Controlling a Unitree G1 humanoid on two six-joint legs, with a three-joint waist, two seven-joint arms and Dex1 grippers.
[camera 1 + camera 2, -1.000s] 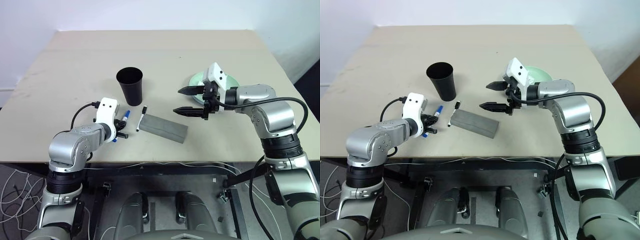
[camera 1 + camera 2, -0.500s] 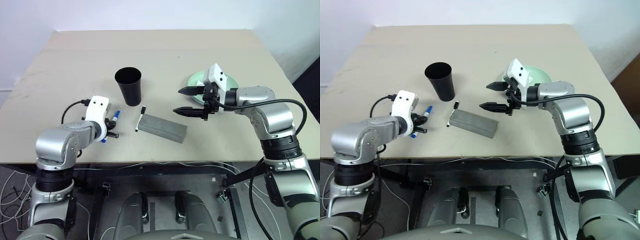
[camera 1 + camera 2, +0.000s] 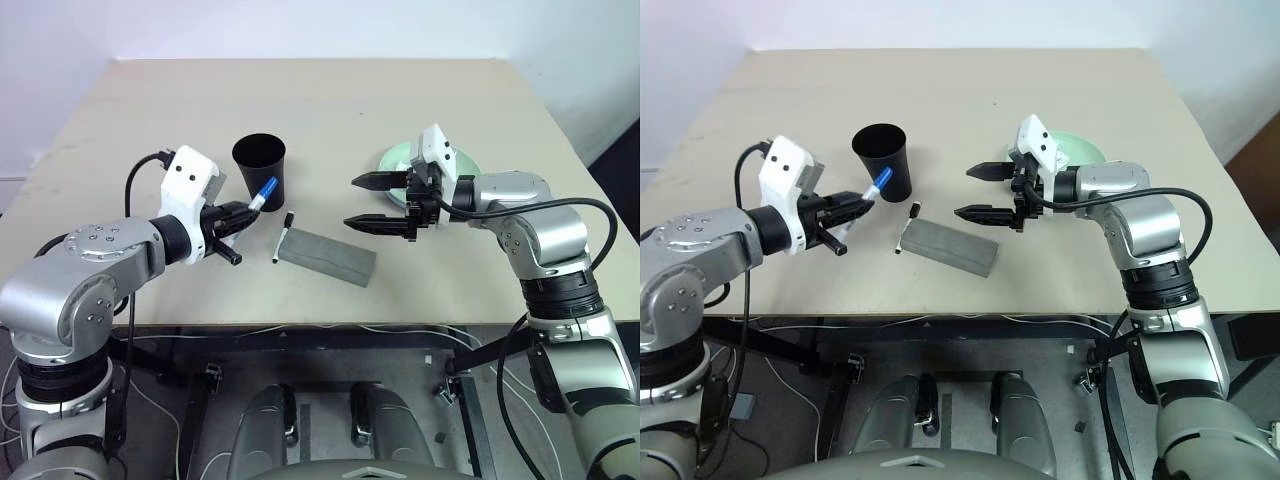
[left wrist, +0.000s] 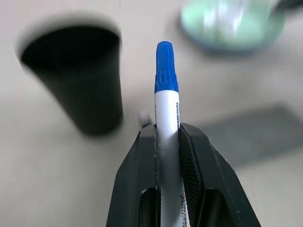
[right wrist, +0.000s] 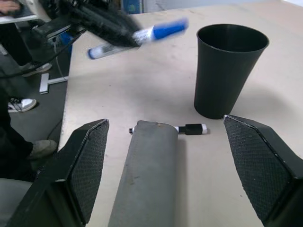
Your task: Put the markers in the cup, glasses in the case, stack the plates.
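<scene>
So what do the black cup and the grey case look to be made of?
Cup: probably plastic, a smooth matt black wall, thin at the rim. Case: grey, dull, faintly rough surface, perhaps fabric or felt over a stiff shell; the pictures leave that open.

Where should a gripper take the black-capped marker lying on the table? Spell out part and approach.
Probably grip the black-capped marker mid-barrel, from straight above, fingers across its width. It lies flat, its barrel right along the grey case's short end and the black cup just beyond, so a sideways approach looks crowded.
</scene>
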